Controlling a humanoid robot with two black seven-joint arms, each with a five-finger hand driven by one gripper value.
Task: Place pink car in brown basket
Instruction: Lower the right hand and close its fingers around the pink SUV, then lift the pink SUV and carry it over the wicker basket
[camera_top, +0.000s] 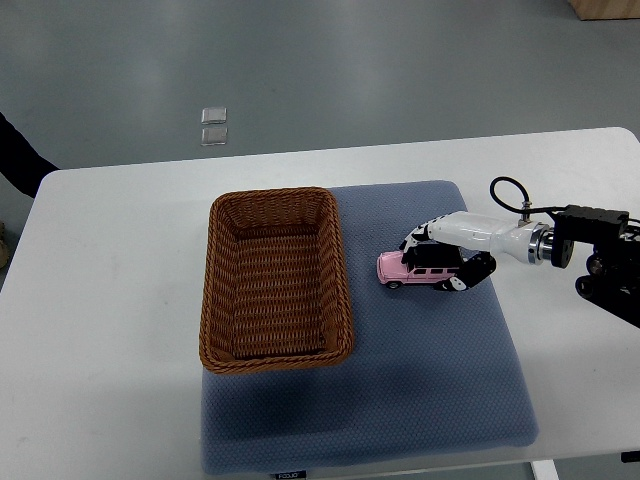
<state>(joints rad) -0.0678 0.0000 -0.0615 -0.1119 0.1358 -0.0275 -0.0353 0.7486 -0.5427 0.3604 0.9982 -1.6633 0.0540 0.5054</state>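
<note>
Top view: right hand (447, 262) grips boxy pink car (418, 267) beside woven basket (275, 281).

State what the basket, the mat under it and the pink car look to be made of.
Brown basket: woven wicker or rattan, matte; the ribbed weave shows on walls and floor. Mat: blue-grey fabric or foam, matte, with a fine dotted texture. Pink car: glossy moulded plastic or die-cast metal; which cannot be told.

Right robot hand (447, 262) around pink car (418, 268)
</note>
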